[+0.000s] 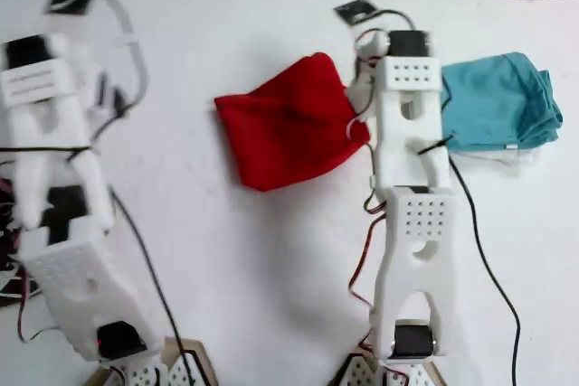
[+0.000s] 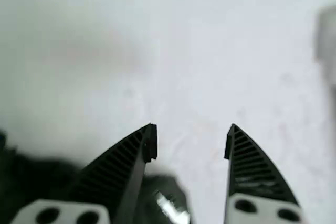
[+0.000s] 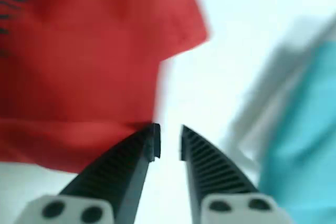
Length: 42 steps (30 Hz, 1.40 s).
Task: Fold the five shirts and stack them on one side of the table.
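Two apart: red shirt (image 1: 289, 124); teal shirt (image 1: 498, 101)

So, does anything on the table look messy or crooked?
Yes. The red cloth shirt lies crooked in the middle of the white table, its edges bumpy and uneven. It sits apart from the folded teal cloth shirt at the table's side, not stacked on it, with the right arm between them.

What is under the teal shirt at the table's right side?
A pale layer, maybe another garment, peeks out below the folded teal shirt, on the white table. The right arm covers its edge toward the red shirt; anything more beneath is hidden.
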Tool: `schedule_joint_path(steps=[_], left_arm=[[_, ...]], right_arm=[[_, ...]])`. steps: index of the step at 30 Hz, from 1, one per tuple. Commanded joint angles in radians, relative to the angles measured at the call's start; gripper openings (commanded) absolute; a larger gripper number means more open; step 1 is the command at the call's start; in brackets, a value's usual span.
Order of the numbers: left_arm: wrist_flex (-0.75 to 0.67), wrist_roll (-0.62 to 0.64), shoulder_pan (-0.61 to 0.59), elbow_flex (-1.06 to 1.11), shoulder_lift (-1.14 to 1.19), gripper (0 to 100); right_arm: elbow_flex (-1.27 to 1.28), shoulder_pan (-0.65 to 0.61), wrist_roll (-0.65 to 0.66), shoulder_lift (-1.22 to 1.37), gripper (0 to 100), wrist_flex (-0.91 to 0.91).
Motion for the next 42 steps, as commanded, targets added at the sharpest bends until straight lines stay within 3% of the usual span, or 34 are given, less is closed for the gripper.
schedule_joint_path(steps=[1, 4, 8, 15, 28, 36, 42], left_arm=[[-0.08, 0.046, 0.173, -0.005, -0.055, 23], [-0.123, 0.072, 0.311, -0.008, -0.028, 23], [-0.153, 0.074, 0.446, -0.025, 0.061, 23], [-0.157, 0.157, 0.512, -0.025, 0.187, 23], [-0.109, 0.153, 0.399, -0.018, 0.311, 23], [0.011, 0.138, 0.35, -0.025, 0.302, 23], [0.034, 0.121, 0.359, -0.028, 0.242, 23]], right_arm=[[-0.084, 0.013, -0.041, -0.073, 20.7, 0.019], [-0.112, -0.001, -0.11, -0.07, 28.2, 0.019], [-0.114, -0.044, -0.236, -0.062, 25.0, 0.001], [-0.115, -0.071, -0.354, -0.015, 19.3, -0.185], [-0.141, -0.254, -0.348, 0.116, 18.7, -0.311], [-0.069, -0.186, -0.249, 0.208, 18.7, -0.435], [-0.11, -0.117, -0.239, 0.176, 19.0, -0.398]])
